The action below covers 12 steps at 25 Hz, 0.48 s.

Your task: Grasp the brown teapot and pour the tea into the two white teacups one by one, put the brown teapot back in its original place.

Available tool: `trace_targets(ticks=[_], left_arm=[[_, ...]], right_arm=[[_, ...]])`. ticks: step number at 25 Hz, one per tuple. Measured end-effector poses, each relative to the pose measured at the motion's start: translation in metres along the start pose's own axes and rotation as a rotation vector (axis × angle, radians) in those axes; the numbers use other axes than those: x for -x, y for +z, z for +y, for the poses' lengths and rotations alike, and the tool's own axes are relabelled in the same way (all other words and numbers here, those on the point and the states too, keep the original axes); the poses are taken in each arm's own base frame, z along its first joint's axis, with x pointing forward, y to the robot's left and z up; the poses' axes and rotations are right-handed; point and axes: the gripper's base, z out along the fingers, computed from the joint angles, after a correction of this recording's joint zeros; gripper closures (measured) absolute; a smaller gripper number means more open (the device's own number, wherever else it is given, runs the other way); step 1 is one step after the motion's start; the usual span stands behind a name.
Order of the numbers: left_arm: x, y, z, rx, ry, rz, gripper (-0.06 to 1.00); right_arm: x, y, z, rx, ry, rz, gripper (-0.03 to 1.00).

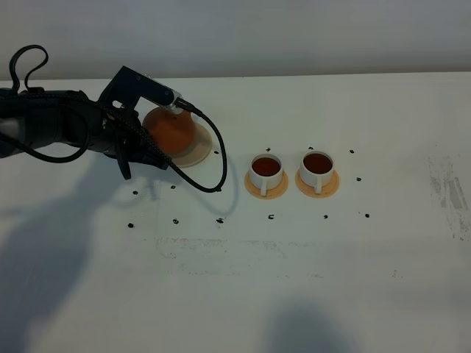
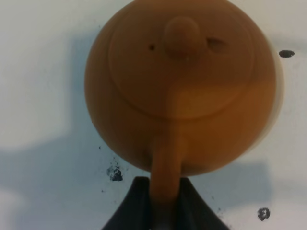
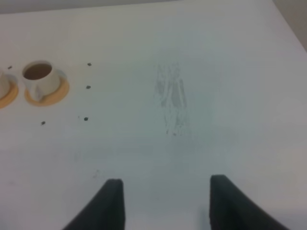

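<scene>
Matt reddish-brown clay teapot; two glossy white ceramic teacups; smooth white desk, scuffed near its right edge.

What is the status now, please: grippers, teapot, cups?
Left gripper shut on teapot handle, pot on cream saucer. Right gripper holds nothing. Both cups filled. Nothing in the way.

left gripper: clamped on the handle | right gripper: apparently apart, holding nothing
</scene>
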Motion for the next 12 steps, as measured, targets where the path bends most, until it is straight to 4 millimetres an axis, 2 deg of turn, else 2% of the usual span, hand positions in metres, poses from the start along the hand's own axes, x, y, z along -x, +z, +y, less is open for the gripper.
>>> trace_targets(ticks=[12], left_arm=[[-0.0060, 0.0100, -0.0014, -0.007, 0.002, 0.026, 0.87]], right_arm=[[0.0000, 0.0000, 0.0000, 0.000, 0.000, 0.000, 0.54]])
